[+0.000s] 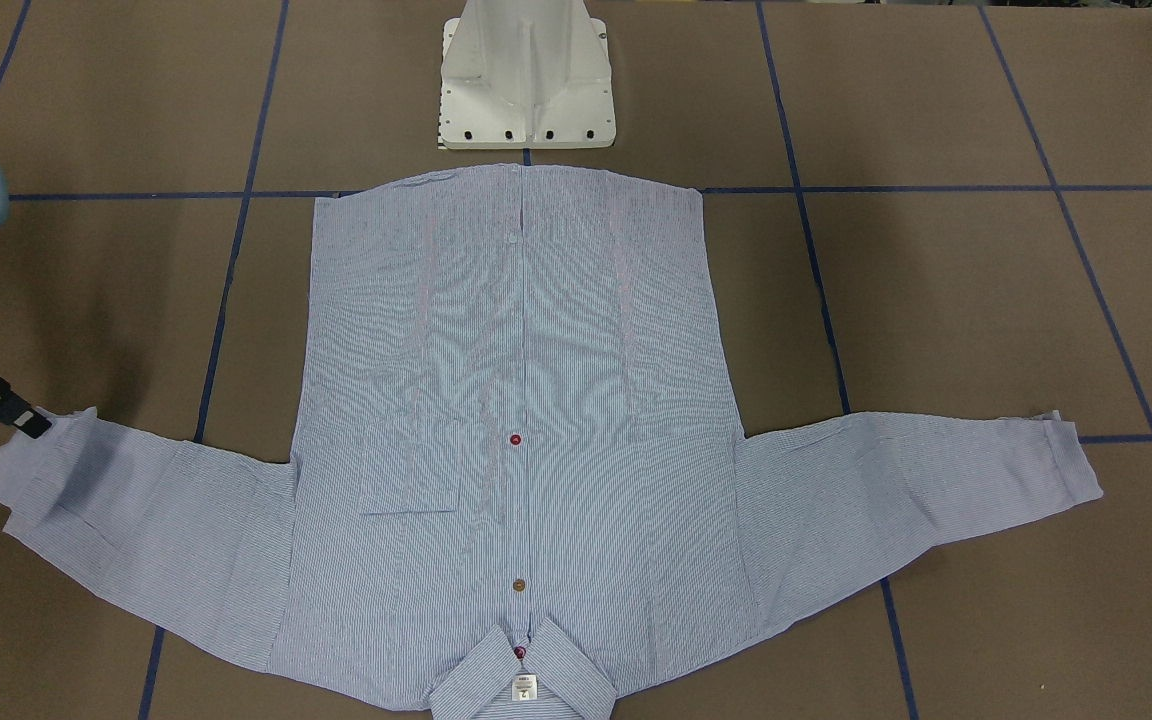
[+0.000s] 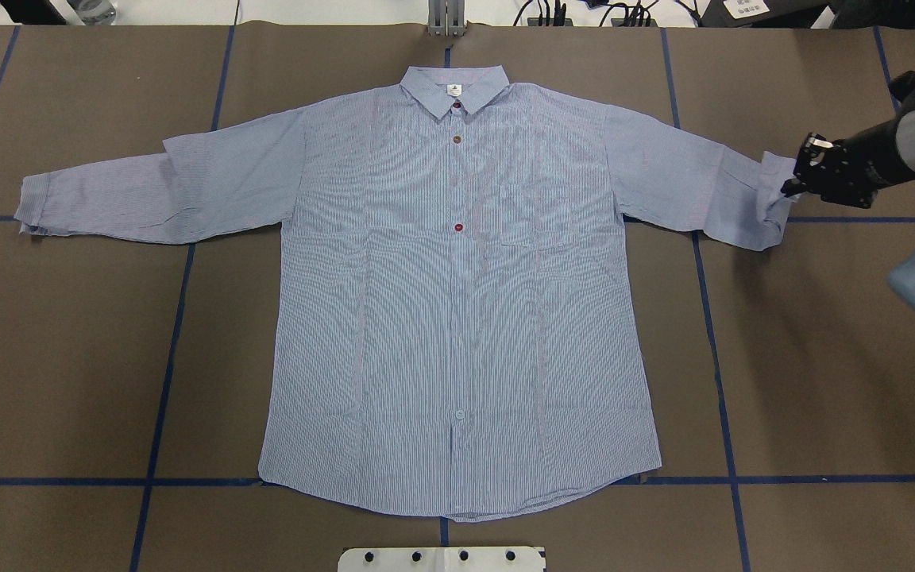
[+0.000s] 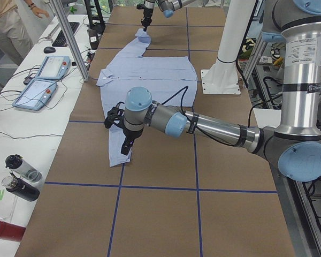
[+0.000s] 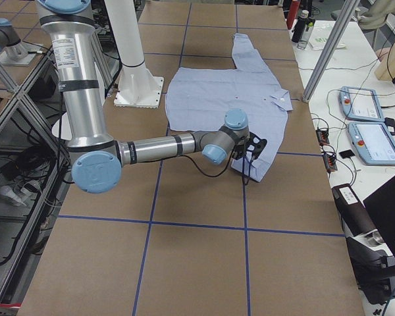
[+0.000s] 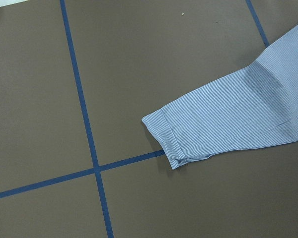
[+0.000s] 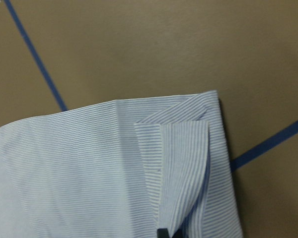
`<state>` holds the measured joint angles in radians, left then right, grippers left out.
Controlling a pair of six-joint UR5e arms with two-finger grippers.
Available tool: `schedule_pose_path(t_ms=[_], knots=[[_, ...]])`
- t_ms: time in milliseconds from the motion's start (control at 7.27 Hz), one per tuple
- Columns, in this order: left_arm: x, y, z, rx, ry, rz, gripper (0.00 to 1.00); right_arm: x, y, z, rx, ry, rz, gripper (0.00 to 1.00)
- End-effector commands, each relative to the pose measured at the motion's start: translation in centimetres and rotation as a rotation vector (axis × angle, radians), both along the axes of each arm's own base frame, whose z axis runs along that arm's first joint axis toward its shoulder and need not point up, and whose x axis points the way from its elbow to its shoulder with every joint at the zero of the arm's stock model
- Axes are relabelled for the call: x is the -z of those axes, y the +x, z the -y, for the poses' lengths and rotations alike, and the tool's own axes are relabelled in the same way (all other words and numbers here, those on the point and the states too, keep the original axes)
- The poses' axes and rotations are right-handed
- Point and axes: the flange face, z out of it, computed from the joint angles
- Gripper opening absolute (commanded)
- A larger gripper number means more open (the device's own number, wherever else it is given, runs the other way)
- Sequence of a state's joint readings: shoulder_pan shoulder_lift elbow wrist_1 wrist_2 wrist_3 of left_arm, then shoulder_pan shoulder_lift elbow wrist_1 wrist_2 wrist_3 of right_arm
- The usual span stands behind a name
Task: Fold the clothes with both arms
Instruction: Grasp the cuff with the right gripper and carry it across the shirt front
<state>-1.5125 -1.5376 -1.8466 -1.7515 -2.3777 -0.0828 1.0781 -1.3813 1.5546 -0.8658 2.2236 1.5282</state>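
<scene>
- Even, bright light from above falls on the brown paper-covered worktop [image 2: 823,381]; shadows are soft-edged.
- In the front-facing view the black two-finger right claw [image 1: 36,425] casts a dim grey patch on the cuff of the pale blue-and-white striped shirt [image 1: 516,350].
- In the overhead view the fine stripes shimmer in moiré bands, and a broad faint shadow lies near the silver-grey right arm [image 2: 910,143].
- The white pedestal base [image 1: 526,80] looks nearly washed out.
- The right wrist view is soft and slightly blurred; the left wrist view is crisp.
- Both side views lean at the edges.
</scene>
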Motion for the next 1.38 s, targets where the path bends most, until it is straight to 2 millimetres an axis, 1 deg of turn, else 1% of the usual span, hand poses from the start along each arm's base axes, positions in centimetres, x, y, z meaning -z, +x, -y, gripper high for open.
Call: schedule_pose_path(t_ms=[0,138,275,413,550,688,825,963,1100,1238], knots=[[0.0,0.0,0.0,-0.001,0.0,-0.001,1.0,10.1,-8.8,1.7,0.034,-0.018,0.083,0.0],[0.1,0.0,0.0,0.0,0.001,0.0,1.0,13.9,-12.9,1.3,0.026,-0.018,0.111,0.0],[0.1,0.0,0.0,-0.001,0.003,0.0,1.0,17.3,-16.6,0.8,0.035,0.007,0.103,0.0],[0.1,0.0,0.0,-0.001,0.003,0.0,1.0,22.3,-20.2,1.3,0.017,0.028,0.086,0.0],[0.1,0.0,0.0,-0.001,0.003,0.0,1.0,25.0,-24.1,0.9,0.008,0.031,0.076,0.0],[0.1,0.0,0.0,-0.002,0.004,0.001,1.0,27.3,-26.6,0.7,-0.005,0.062,0.075,0.0],[0.1,0.1,0.0,-0.003,0.004,0.001,1.0,29.6,-28.1,0.4,0.006,0.08,0.092,0.0],[0.1,0.1,0.0,-0.003,0.005,0.001,1.0,31.6,-31.2,0.4,0.005,0.093,0.083,0.0],[0.1,0.1,0.1,-0.003,0.011,0.002,1.0,33.0,-33.7,-0.6,0.008,0.11,0.079,0.0],[0.0,0.1,0.1,-0.003,0.019,0.001,1.0,33.5,-34.8,-1.7,0.023,0.117,0.085,0.0]])
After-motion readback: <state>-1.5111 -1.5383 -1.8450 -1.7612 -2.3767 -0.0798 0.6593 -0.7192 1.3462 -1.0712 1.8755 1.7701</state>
